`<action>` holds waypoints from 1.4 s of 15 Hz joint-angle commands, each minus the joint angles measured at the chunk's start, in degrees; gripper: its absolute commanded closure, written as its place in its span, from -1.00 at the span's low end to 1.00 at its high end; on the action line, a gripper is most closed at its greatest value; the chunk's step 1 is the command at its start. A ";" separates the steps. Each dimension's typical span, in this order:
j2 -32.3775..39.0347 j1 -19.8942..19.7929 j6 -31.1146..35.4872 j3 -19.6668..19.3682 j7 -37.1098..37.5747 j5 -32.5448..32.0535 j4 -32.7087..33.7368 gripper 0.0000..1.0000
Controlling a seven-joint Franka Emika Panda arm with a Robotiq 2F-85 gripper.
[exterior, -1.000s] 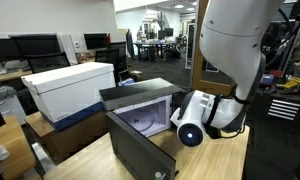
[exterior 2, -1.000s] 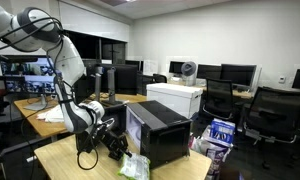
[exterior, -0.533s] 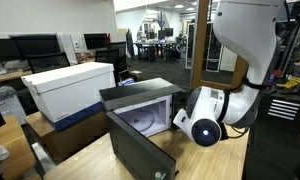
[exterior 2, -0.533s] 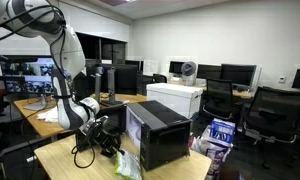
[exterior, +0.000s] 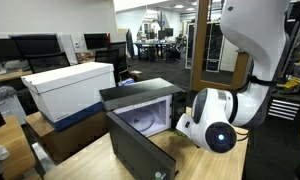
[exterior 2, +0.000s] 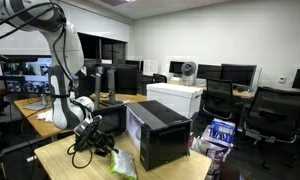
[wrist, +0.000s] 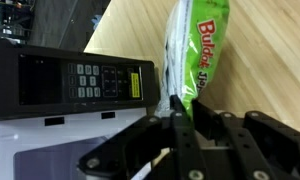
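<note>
My gripper [wrist: 190, 108] is shut on the upper end of a green and white snack bag [wrist: 196, 45]. The bag hangs over the light wooden table [wrist: 270, 60]. In an exterior view the gripper [exterior 2: 102, 147] holds the bag [exterior 2: 123, 163] low above the table, just in front of a black microwave [exterior 2: 162, 130]. The microwave's control panel [wrist: 102, 82] sits to the left of the bag in the wrist view. In an exterior view the microwave [exterior: 140, 98] has its door [exterior: 138, 150] swung open, and the arm's wrist [exterior: 215, 128] hides the gripper and bag.
A white box [exterior: 70, 85] stands behind the microwave and shows in both exterior views [exterior 2: 176, 97]. Monitors [exterior 2: 240, 73] and office chairs [exterior 2: 265, 110] line the desks behind. A black cable [exterior 2: 82, 155] hangs by the arm.
The arm has drawn back from the microwave's front with the bag still held. The microwave door stays open.
</note>
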 commanded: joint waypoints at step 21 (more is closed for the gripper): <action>-7.08 -2.95 -17.94 7.23 25.29 -37.27 -12.29 0.95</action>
